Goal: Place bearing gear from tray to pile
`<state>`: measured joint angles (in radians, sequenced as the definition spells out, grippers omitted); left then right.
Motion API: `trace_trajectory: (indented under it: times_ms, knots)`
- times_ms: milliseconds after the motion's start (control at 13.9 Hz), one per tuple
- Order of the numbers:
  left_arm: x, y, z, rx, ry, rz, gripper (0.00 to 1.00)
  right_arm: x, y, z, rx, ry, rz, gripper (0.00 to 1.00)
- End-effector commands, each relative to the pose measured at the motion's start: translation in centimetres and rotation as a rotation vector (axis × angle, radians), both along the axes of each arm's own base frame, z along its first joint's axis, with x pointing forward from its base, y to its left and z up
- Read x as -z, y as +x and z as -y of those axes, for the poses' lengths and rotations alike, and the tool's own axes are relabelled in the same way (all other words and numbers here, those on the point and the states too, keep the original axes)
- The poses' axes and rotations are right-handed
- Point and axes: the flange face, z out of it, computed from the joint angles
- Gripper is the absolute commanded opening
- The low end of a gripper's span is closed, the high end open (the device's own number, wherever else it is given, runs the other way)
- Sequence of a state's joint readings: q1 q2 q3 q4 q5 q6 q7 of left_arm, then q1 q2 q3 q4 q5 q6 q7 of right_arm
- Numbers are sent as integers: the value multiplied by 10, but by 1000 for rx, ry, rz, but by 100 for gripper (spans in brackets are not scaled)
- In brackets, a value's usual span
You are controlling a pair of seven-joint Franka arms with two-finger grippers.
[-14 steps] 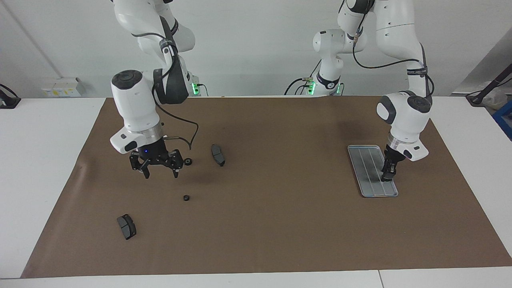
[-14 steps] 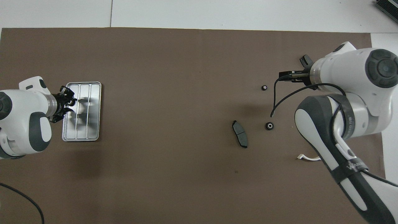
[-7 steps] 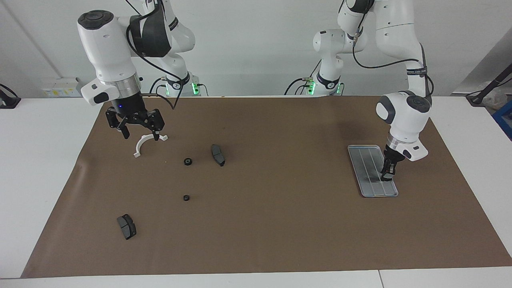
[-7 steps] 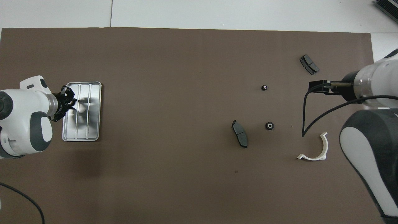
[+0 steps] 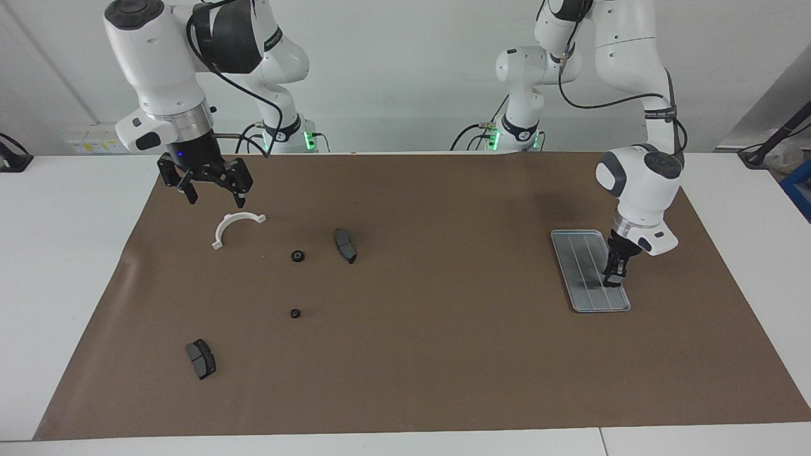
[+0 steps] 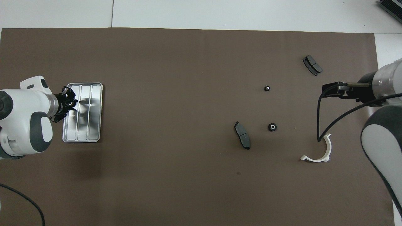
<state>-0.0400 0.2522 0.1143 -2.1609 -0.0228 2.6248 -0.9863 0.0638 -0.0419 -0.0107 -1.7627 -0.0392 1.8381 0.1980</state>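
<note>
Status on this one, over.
Left gripper down at tray. Right gripper raised, jaws open, near bracket. Two gears on mat. Nothing in the way.

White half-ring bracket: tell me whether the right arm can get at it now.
Probably yes. The right claw hangs open in the air close by the white half-ring bracket, which lies apart from the other parts, with nothing between them. The left claw is down at the tray.

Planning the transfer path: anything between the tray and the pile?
Nothing visible. From the tray, where the left gripper is down, only bare brown mat runs to the pile's closest part, a dark brake pad. The right gripper, open, hangs over the mat by the white bracket.
</note>
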Motion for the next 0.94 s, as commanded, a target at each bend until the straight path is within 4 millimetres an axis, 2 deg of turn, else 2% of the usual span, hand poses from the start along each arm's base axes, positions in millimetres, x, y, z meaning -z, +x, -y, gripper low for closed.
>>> trace_trajectory:
  times_ms: [0, 72, 216, 432, 576, 720, 864]
  knots:
    - [-16, 17, 21, 26, 12, -51, 22, -3, 15, 1, 17, 20, -9, 100]
    - [-26, 23, 29, 32, 10, -63, 22, -4, 15, 1, 17, 22, -6, 100]
    - [-38, 27, 70, 35, 1, -77, 22, -2, 14, 0, 15, 22, -9, 100]
    - [-43, 21, 152, 44, 26, -66, 22, -1, 14, -1, 14, 24, -8, 100]
    - [-44, 6, 211, 64, 20, -62, 22, 1, 14, -2, 12, 23, -11, 100]
    - [-45, -16, 277, 147, 16, -58, 22, 3, 13, -3, 12, 23, -16, 100]
    - [-48, -38, 330, 243, 16, -47, 23, 6, 10, -3, 12, 23, -15, 100]
